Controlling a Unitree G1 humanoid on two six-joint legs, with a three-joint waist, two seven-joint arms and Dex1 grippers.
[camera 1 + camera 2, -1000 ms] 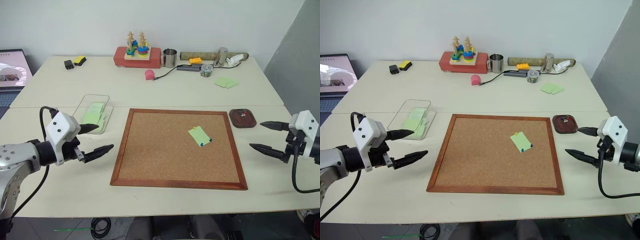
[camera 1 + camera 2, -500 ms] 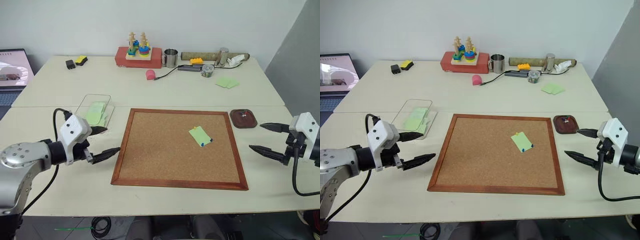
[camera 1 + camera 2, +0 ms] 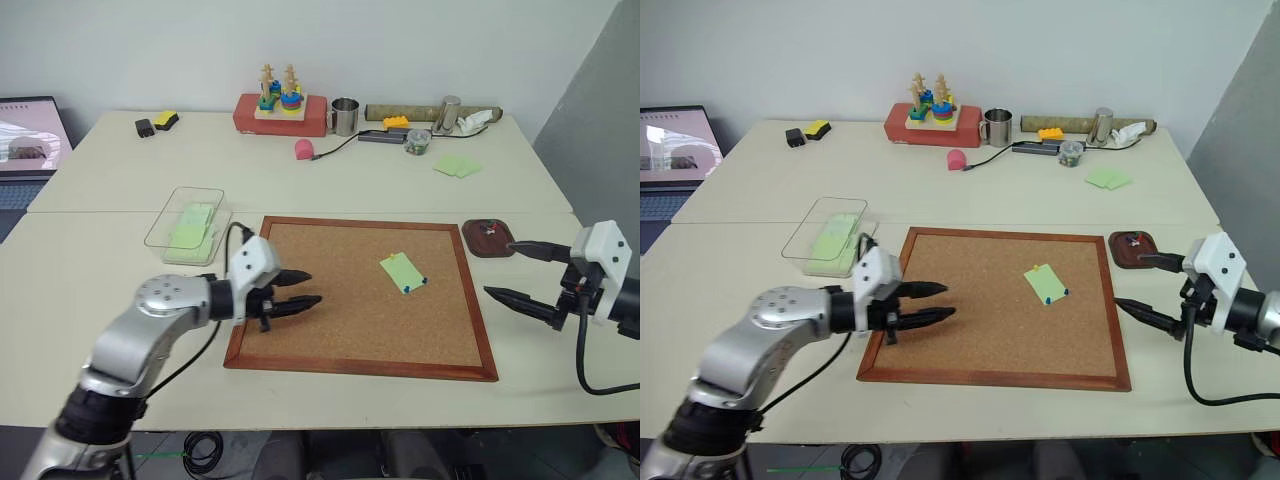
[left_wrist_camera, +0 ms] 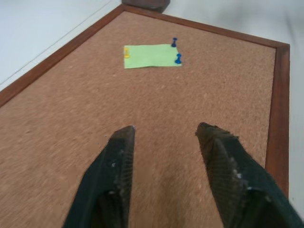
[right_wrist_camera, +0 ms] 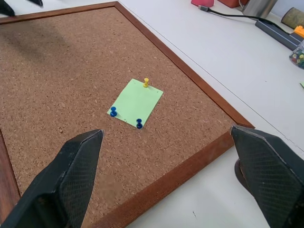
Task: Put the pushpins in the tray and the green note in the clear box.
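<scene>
Light green and square, the paper sticky note (image 5: 136,102) lies pinned to the cork board (image 3: 330,320) with the reddish wooden frame, right of the board's centre. Three small plastic-headed pushpins show in the right wrist view: a yellow one (image 5: 146,82) at one edge and two blue ones (image 5: 113,112) at the opposite edge. None has been pulled, so nothing of the task appears done. The small dark brown glossy tray (image 3: 486,238) sits on the pale desk (image 3: 120,320) just beyond the board's far right corner, with something small and unclear inside it. The transparent shallow rectangular plastic box (image 3: 188,225) rests off the board's far left corner and already holds green paper.

Left tool (image 3: 301,289): poised over the left part of the board, its two black fingers a modest gap apart, gripping nothing, pointing across the cork toward the note, which lies well ahead of it. Right tool (image 3: 508,271): beside the board's right edge, fingers spread wide and empty; the tray is just beside its farther finger, and the note lies across the frame, nearer to this tool than to the left one.

What is left, by this reading: every pin to the tray, then the note to the box.
</scene>
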